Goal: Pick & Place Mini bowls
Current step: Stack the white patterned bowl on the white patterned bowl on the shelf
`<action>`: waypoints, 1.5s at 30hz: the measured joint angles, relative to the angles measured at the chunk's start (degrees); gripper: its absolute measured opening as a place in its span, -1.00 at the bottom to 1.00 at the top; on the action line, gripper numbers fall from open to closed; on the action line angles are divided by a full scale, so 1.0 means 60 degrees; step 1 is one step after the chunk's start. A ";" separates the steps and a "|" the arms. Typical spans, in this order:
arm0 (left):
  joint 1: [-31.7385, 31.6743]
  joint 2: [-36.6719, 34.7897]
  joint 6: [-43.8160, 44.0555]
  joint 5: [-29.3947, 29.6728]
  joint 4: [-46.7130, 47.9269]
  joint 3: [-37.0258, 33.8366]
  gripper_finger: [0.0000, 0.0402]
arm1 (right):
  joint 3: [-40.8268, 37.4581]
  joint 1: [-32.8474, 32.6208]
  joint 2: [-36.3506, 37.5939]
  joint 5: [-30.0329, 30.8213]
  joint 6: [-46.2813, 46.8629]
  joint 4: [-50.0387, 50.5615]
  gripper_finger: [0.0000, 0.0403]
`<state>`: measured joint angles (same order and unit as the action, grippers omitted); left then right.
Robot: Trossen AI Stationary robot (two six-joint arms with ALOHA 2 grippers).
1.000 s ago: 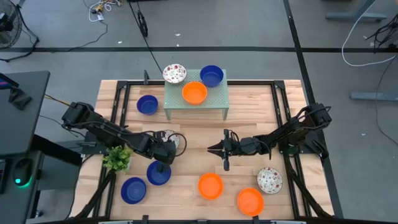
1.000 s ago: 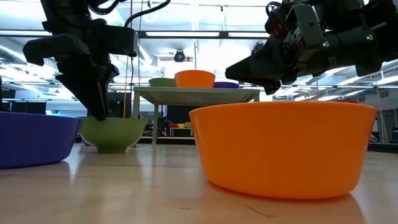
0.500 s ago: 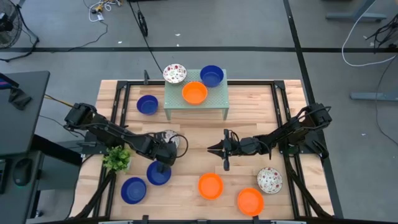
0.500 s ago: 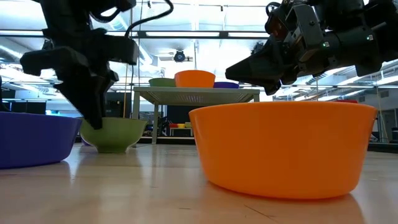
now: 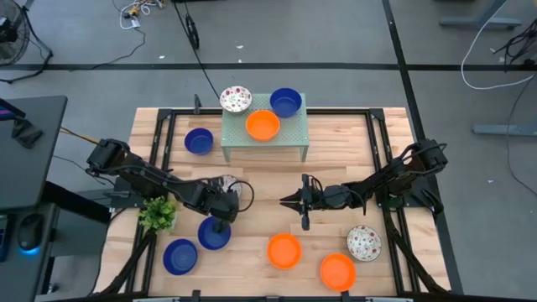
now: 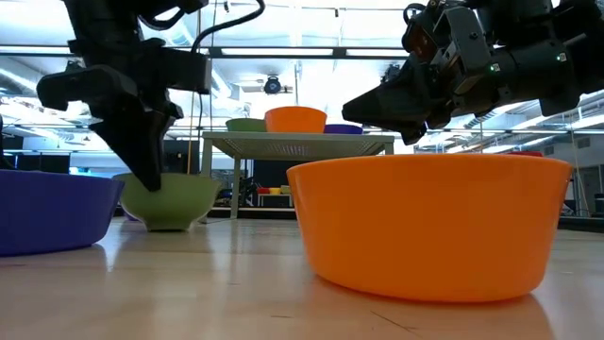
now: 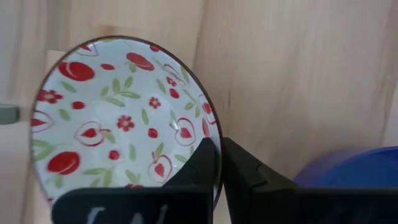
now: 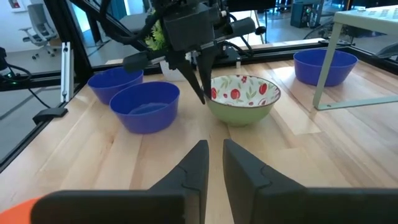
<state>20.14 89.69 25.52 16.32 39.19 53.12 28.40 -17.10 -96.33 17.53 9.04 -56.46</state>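
Observation:
The mini bowl at work is white inside with red fruit and green leaves, and green outside. It stands on the table left of centre, half hidden under my left gripper, which is shut on its rim. My right gripper hovers shut at the table's centre, pointing at that bowl and touching nothing. Three bowls rest on the green mesh stand: patterned, blue, orange. My left gripper pinches the patterned bowl's rim, one finger inside the bowl and one outside. The fingers come from above, pointing down at a slight slant. The bowl stands upright with its base on the table.
Other bowls stand on the table: blue ones, orange ones and a patterned one. A small green plant stands near the left arm. There is bare wood between the two grippers and below the stand.
My left gripper has dipped a little at the patterned bowl's rim and come slightly back up. The bowl stays on the table.

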 joint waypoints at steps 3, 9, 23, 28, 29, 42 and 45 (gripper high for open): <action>0.0040 0.0033 -0.0023 -0.0090 0.0854 0.0732 -0.95 | 0.0000 0.0000 0.0000 -0.0003 0.0004 0.0011 -0.75; -0.0146 0.0036 -0.0452 0.0682 0.4443 0.3899 -0.95 | -0.0004 0.0000 0.0000 0.0001 -0.0010 0.0140 -0.76; -0.6175 0.0026 -0.6174 0.1173 0.4290 0.7990 -0.95 | -0.0007 0.0004 0.0000 0.0016 0.0128 0.1212 -0.76; -0.7855 0.0336 -0.7506 -0.0224 0.3478 0.7946 -0.95 | -0.0007 0.0004 0.0000 0.0334 0.0171 0.1280 -0.76; -0.8042 0.0425 -0.7678 -0.0243 0.3461 0.7946 -0.95 | -0.0007 0.0007 0.0000 0.0336 0.0175 0.1280 -0.75; -0.8331 0.1661 -0.8484 -0.0139 0.3488 0.7935 -0.92 | -0.0007 0.0007 0.0000 0.0533 0.0244 0.1270 -0.75; -0.8293 0.1676 -0.8476 0.0035 0.3549 0.7935 -0.91 | -0.0007 0.0007 0.0000 0.0530 0.0284 0.1273 -0.75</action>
<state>-29.62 99.74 -25.34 16.52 60.48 100.73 28.36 -17.06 -96.33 20.71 10.74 -48.82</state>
